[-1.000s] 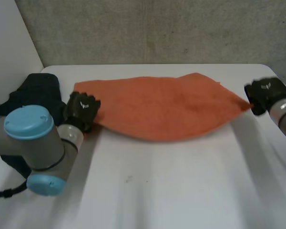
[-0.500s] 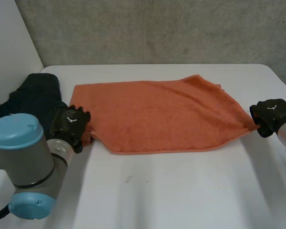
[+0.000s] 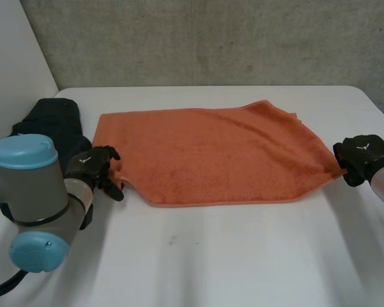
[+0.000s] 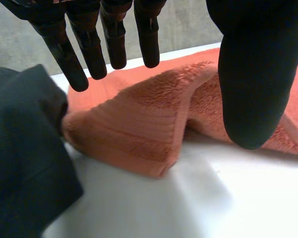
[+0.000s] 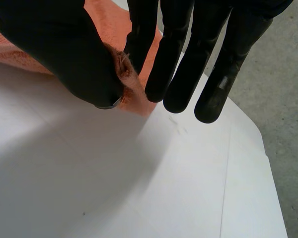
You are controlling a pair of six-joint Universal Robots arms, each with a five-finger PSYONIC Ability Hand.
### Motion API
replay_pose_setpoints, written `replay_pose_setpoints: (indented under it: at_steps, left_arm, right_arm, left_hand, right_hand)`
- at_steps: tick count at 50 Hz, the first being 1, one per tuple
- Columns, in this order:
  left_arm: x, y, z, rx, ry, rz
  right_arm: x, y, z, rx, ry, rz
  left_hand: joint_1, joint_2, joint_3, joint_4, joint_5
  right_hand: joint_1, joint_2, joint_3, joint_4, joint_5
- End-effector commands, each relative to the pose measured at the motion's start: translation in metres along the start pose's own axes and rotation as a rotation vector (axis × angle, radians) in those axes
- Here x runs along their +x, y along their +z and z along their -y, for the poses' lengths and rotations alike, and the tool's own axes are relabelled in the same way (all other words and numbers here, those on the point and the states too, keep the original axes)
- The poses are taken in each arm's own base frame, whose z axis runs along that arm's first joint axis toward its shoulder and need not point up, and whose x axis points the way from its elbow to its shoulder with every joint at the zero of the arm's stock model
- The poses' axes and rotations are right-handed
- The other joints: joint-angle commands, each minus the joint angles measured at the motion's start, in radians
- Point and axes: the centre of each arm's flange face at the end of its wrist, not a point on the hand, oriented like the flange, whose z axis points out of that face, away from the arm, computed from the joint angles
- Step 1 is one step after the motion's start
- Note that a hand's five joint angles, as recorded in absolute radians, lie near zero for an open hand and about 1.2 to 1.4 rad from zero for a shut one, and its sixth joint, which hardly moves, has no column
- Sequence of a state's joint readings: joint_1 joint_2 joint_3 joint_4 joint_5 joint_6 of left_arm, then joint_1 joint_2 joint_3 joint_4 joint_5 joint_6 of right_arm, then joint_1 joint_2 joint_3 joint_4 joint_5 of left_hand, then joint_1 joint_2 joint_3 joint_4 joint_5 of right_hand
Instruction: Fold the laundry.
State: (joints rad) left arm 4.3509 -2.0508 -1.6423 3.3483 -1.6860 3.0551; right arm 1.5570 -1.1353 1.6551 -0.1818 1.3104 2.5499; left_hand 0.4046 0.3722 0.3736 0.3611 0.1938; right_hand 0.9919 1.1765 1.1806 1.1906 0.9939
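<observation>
An orange towel (image 3: 211, 157) lies spread flat across the white table (image 3: 243, 256). My left hand (image 3: 93, 169) hovers just off the towel's near-left corner, open. In the left wrist view its fingers (image 4: 89, 39) are straight and the thumb stands apart, and the rumpled towel corner (image 4: 134, 124) rests on the table beneath them, untouched. My right hand (image 3: 358, 157) is at the towel's near-right corner. In the right wrist view its thumb (image 5: 54, 44) and a finger pinch that corner (image 5: 134, 94) just above the table.
A dark garment (image 3: 48, 125) is heaped at the table's left edge, right beside my left hand and touching the towel's corner (image 4: 20, 148). A grey wall runs behind the table. The table's right edge passes close to my right hand.
The towel, lifted and stretched a second ago, has come down flat. My left hand let go of its corner and drew back a little. My right hand sank toward the table, still pinching.
</observation>
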Motion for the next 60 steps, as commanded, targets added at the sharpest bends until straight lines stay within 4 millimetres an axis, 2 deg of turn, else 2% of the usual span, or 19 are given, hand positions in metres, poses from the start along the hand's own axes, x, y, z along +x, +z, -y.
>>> replay_pose_setpoints:
  at_steps: [1, 3, 5, 10, 19, 26, 31, 45, 46, 50, 51, 52, 60]
  left_arm:
    - [0.011, 0.02, -0.004, 0.015, -0.002, -0.024]
    - [0.019, 0.026, -0.002, 0.034, 0.004, -0.029]
    - [0.022, 0.033, -0.003, 0.043, 0.014, -0.02]
    - [0.019, 0.049, -0.01, 0.046, 0.018, 0.032]
    - [0.015, 0.054, -0.009, 0.101, 0.055, 0.105]
    - [0.017, 0.045, -0.013, 0.105, 0.16, 0.149]
    - [0.019, 0.038, -0.007, 0.129, 0.22, 0.166]
    - [0.005, 0.029, -0.01, 0.089, 0.429, 0.207]
    - [0.004, 0.029, -0.01, 0.091, 0.433, 0.209]
    - [0.0, 0.027, -0.005, 0.098, 0.454, 0.219]
    - [-0.001, 0.024, -0.002, 0.103, 0.459, 0.22]
    - [-0.001, 0.023, 0.001, 0.11, 0.462, 0.217]
    - [0.011, -0.008, 0.032, 0.182, 0.568, 0.164]
  right_arm:
    - [-0.002, -0.002, -0.001, -0.008, 0.002, 0.0]
    - [-0.001, -0.005, 0.0, -0.005, 0.004, -0.002]
    - [-0.001, -0.006, 0.002, 0.001, 0.009, -0.004]
    - [0.004, -0.01, 0.011, 0.03, 0.058, -0.017]
    - [0.003, -0.011, 0.013, 0.039, 0.067, 0.005]
    - [0.002, -0.012, 0.013, 0.037, 0.066, 0.008]
    - [0.002, -0.012, 0.012, 0.035, 0.063, 0.004]
    - [0.001, -0.014, 0.015, 0.039, 0.063, 0.007]
    - [0.001, -0.014, 0.015, 0.038, 0.063, 0.007]
    - [0.001, -0.014, 0.016, 0.028, 0.065, 0.014]
    - [0.001, -0.015, 0.016, 0.023, 0.067, 0.017]
    - [0.001, -0.016, 0.016, 0.01, 0.074, 0.024]
    - [-0.007, -0.029, 0.017, -0.095, 0.125, 0.105]
  left_hand:
    - [0.135, 0.167, 0.166, 0.178, 0.171]
    - [0.196, 0.229, 0.227, 0.24, 0.233]
    - [0.217, 0.249, 0.248, 0.26, 0.253]
    - [0.299, 0.331, 0.33, 0.343, 0.335]
    - [0.411, 0.443, 0.442, 0.454, 0.447]
    - [0.393, 0.426, 0.424, 0.437, 0.43]
    - [0.367, 0.399, 0.398, 0.41, 0.403]
    - [0.317, 0.349, 0.348, 0.36, 0.353]
    - [0.337, 0.37, 0.368, 0.381, 0.373]
    - [0.68, 0.712, 0.711, 0.723, 0.716]
    - [0.916, 0.949, 0.947, 0.96, 0.953]
    - [0.991, 1.023, 1.022, 1.034, 1.027]
    - [0.992, 1.024, 1.023, 1.035, 1.028]
  right_hand:
    - [-0.592, -0.777, -0.781, -0.791, -0.768]
    - [-0.759, -0.944, -0.948, -0.958, -0.936]
    - [-0.817, -1.002, -1.006, -1.016, -0.994]
    - [-0.817, -1.002, -1.006, -1.016, -0.994]
    - [-0.817, -1.002, -1.006, -1.016, -0.994]
    - [-0.817, -1.002, -1.006, -1.016, -0.994]
    - [-0.817, -1.002, -1.006, -1.016, -0.994]
    - [-0.817, -1.002, -1.006, -1.016, -0.994]
    - [-0.817, -1.002, -1.006, -1.016, -0.994]
    - [-0.817, -1.002, -1.006, -1.016, -0.994]
    - [-0.817, -1.002, -1.006, -1.016, -0.994]
    - [-0.817, -1.002, -1.006, -1.016, -0.994]
    - [-0.817, -1.002, -1.006, -1.016, -0.994]
